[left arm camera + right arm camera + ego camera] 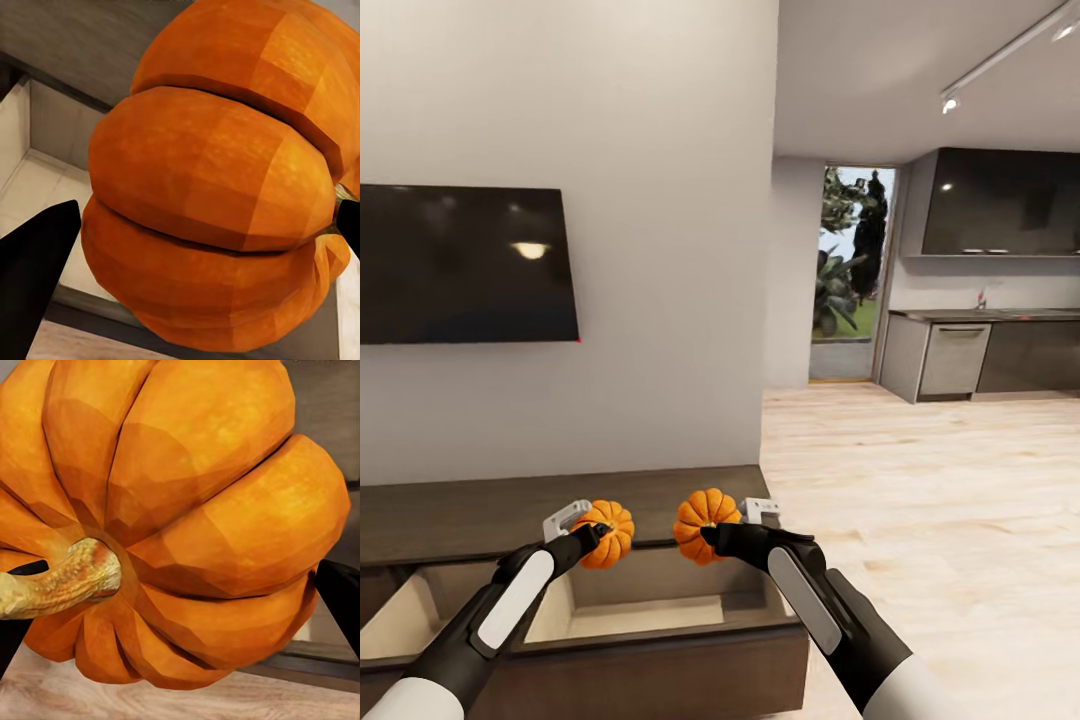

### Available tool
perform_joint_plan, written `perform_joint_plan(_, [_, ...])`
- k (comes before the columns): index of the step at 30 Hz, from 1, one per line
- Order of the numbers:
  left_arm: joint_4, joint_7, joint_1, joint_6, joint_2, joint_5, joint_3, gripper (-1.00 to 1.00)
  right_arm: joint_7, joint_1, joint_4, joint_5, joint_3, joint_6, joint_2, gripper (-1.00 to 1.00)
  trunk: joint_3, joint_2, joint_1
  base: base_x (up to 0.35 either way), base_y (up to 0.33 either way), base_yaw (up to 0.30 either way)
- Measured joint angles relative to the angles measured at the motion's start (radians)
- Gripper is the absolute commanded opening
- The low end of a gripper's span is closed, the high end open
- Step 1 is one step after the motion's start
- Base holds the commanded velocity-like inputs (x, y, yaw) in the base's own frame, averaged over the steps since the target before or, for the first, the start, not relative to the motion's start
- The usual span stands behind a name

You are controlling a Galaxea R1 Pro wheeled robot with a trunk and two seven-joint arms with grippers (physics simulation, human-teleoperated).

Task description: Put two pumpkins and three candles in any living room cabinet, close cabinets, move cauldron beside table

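Each gripper is clamped on a pumpkin: the left gripper [598,535] holds the left pumpkin [610,533] and the right gripper [712,532] holds the right pumpkin [703,524], both hanging side by side, apart, above the open drawer [630,615] of the dark-brown cabinet [470,510]. A wall-mounted television [465,263] hangs above the cabinet. To the right, pale wood floor [940,480] runs to a kitchen counter [985,350] and a glass door [850,270].
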Motion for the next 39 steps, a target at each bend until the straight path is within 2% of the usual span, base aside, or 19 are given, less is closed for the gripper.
perform_joint_plan(7, [0.001, 0.001, 0.0, 0.0, -0.001, 0.001, 0.001, -1.0, -0.003, 0.0, -0.001, -0.001, 0.005, 0.0, 0.001, -1.0, 0.0, 0.0, 0.0, 0.112, 0.105, 0.0])
perform_joint_plan(28, [-0.001, 0.001, 0.0, -0.001, 0.0, 0.008, 0.003, -1.0, -0.006, 0.0, 0.0, 0.002, 0.008, -0.001, 0.0, -1.0, -0.001, 0.0, 0.0, 0.062, 0.002, 0.015])
perform_joint_plan(39, [0.0, 0.006, 0.0, 0.0, -0.001, 0.008, 0.003, -1.0, -0.001, 0.0, 0.0, 0.001, 0.01, -0.001, 0.001, -1.0, -0.036, -0.077, 0.042, 0.0, 0.0, 0.0])
